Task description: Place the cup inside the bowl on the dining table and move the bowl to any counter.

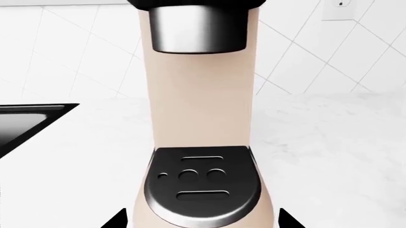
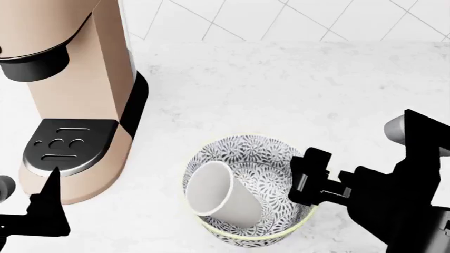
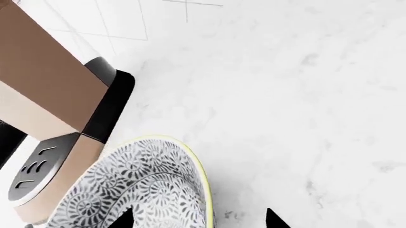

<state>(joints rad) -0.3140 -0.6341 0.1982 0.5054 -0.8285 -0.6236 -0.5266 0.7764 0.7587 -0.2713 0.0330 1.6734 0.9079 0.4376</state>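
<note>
The cup (image 2: 219, 194) lies tilted inside the bowl (image 2: 264, 158), which sits on the marble worktop (image 2: 295, 84) near its front edge, just beside a coffee machine (image 2: 70, 95). Stiff, glazed, likely slippery and breakable; the rim is the natural hold. The right gripper (image 2: 309, 182) reaches in level at that rim, whether clamped I cannot tell. The left gripper (image 1: 201, 219) hovers before the machine, jaws apart.

The small plain white tapered cup (image 2: 223, 194) lies tipped on its side inside the round grey-and-white floral bowl (image 2: 267, 158), which sits on the white grey-veined marble counter (image 2: 295, 89).
</note>
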